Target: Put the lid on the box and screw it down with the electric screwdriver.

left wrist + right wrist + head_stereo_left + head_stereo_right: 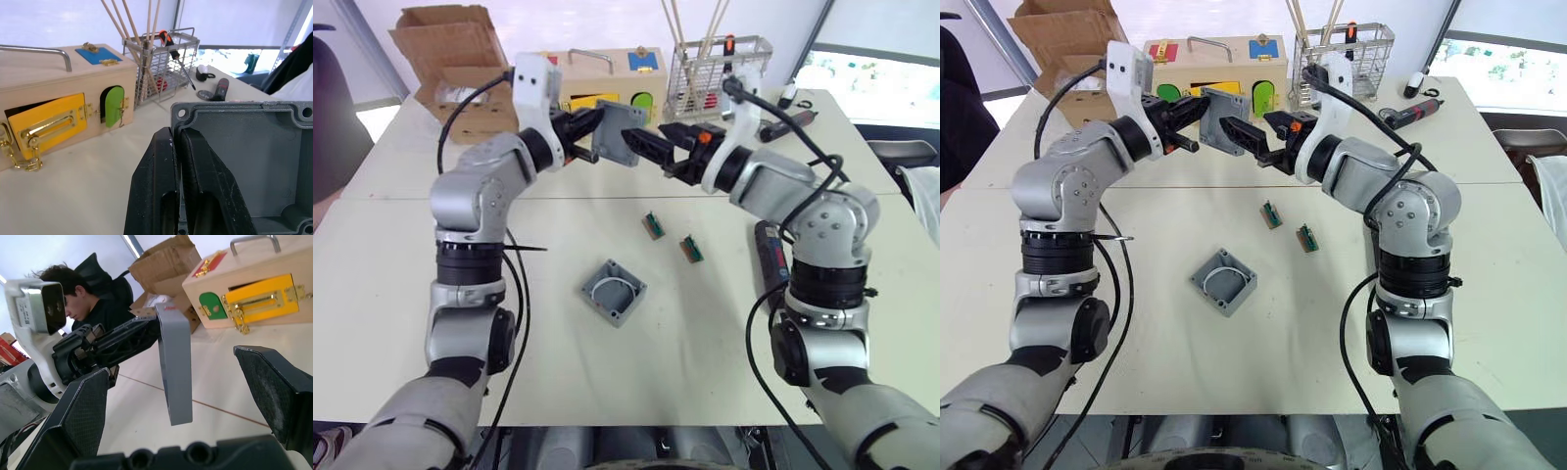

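Observation:
My left gripper (597, 132) is shut on the edge of the grey lid (619, 132) and holds it upright in the air over the back of the table. In the left wrist view its fingers (166, 186) pinch the lid's rim (244, 156). Facing it from the right is my right gripper (651, 147), open, with its fingers (83, 416) on either side of the lid's edge (173, 347) and apart from it. The grey box (613, 291) lies open side up in the middle of the table. The black electric screwdriver (770, 253) lies at the right, partly hidden behind my right arm.
Two small green pieces (653, 225) (691, 248) lie beyond the box. A wooden latch box (607, 83), a wire basket (715, 73) with sticks and a cardboard carton (450, 59) line the back. A smaller driver (788, 122) lies back right. A person (73, 298) sits beyond the table.

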